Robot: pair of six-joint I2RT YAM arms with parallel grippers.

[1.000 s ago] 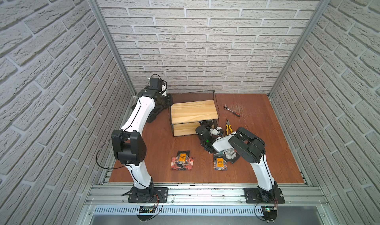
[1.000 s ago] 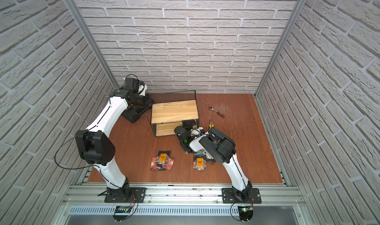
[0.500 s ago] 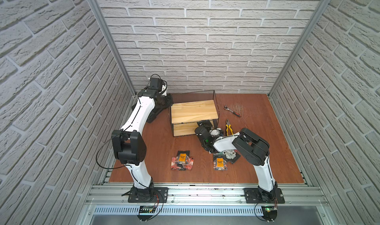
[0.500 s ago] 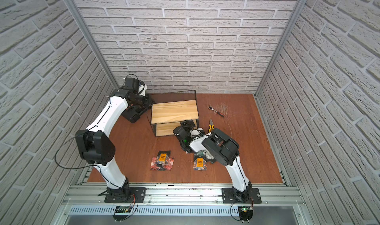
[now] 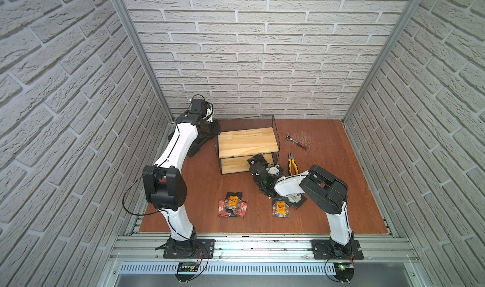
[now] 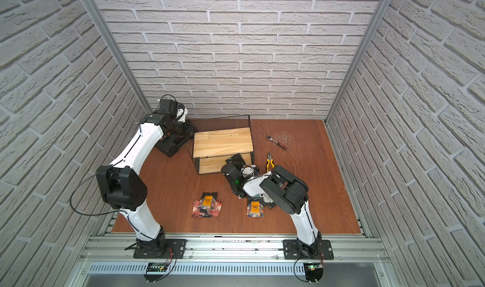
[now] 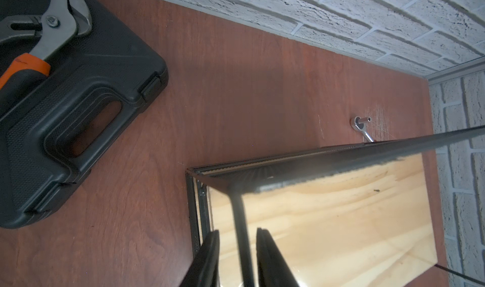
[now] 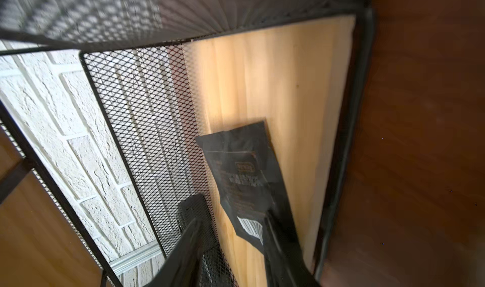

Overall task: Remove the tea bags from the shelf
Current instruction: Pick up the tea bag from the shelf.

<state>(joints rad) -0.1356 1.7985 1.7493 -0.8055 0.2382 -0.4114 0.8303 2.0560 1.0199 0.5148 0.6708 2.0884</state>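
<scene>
The shelf (image 5: 246,141) stands at the back middle of the table, its top pine board bare in both top views. My left gripper (image 7: 237,233) is at its back left corner, open around a black wire post of the frame. My right gripper (image 8: 232,217) reaches into the right end of the lower tier, jaws apart. A black tea bag (image 8: 241,167) lies on the lower board against one finger (image 8: 275,235), and the other finger sits by the mesh side panel. That tea bag (image 5: 256,159) is behind the lower board's front edge. More tea bags (image 5: 232,207) (image 5: 280,208) lie on the table in front.
A black tool case (image 7: 65,115) with orange-handled pliers (image 7: 47,36) on it sits left of the shelf. Yellow-handled pliers (image 5: 292,163) and a ratchet (image 5: 296,141) lie to the shelf's right. Brick walls close in three sides.
The right arm's elbow has swung a little to the right while its gripper stays at the lower tier. The left arm has not moved.
</scene>
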